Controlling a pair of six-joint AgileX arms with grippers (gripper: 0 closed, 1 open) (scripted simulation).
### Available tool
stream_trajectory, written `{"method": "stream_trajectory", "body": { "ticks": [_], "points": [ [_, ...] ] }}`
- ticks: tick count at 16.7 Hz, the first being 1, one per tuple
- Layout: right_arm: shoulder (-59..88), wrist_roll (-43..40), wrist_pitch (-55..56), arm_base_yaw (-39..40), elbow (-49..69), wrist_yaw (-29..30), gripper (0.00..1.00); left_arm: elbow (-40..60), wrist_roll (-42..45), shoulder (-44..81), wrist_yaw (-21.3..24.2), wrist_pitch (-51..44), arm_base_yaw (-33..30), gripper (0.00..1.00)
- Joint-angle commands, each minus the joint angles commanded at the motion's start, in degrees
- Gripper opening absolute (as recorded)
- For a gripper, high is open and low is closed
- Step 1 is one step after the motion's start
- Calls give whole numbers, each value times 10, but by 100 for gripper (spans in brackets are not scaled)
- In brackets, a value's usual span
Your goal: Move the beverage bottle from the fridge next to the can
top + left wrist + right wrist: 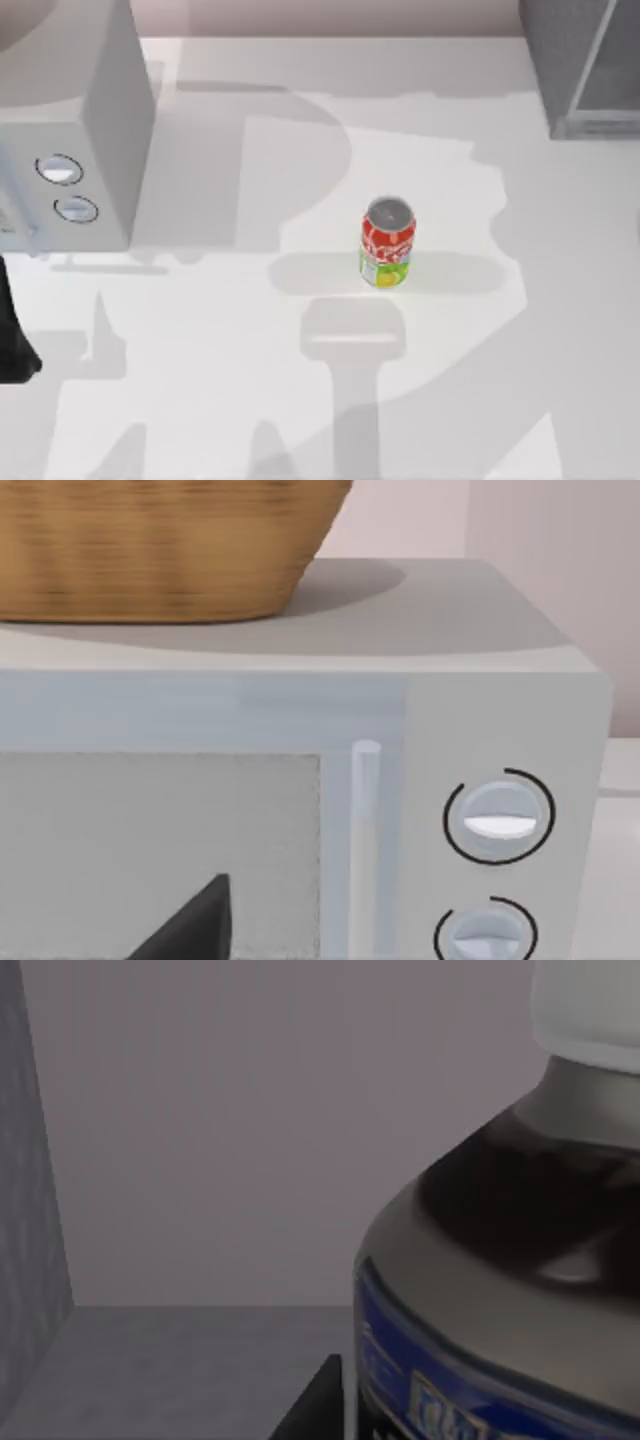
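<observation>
The beverage bottle stands inside the fridge, well away from the can. The right wrist camera sits right against it (whether that claw is open or gripping, I cannot tell). A clumsy pull could topple it against the fridge wall.

Open worktop is seen all around the can. The left edge is blocked by the white box, the far right corner by the fridge. Inside, the beverage bottle stands near the fridge walls.
</observation>
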Motion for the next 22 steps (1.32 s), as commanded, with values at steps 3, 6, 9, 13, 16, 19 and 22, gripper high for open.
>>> {"method": "stream_trajectory", "body": {
  "ticks": [3, 6, 9, 13, 16, 19, 22],
  "points": [
    [-3, 1, -2, -2, 0, 0, 0, 0, 0, 0, 0, 0, 0, 100],
    [-29, 1, -35, -2, 8, 0, 0, 0, 0, 0, 0, 0, 0, 100],
    [-55, 2, -82, -2, 17, -1, 0, 0, 0, 0, 0, 0, 0, 100],
    [-68, 1, -93, -2, 26, -1, 0, 0, 0, 0, 0, 0, 0, 100],
    [-74, 3, -89, -3, 16, -3, 0, 0, 0, 0, 0, 0, 0, 100],
    [-117, 4, -70, -11, -41, -12, 0, 0, 0, 0, 0, 0, 0, 100],
    [-182, 5, -42, -23, -144, -27, 0, 0, 0, 0, 0, 0, 0, 100]
  ]
}}
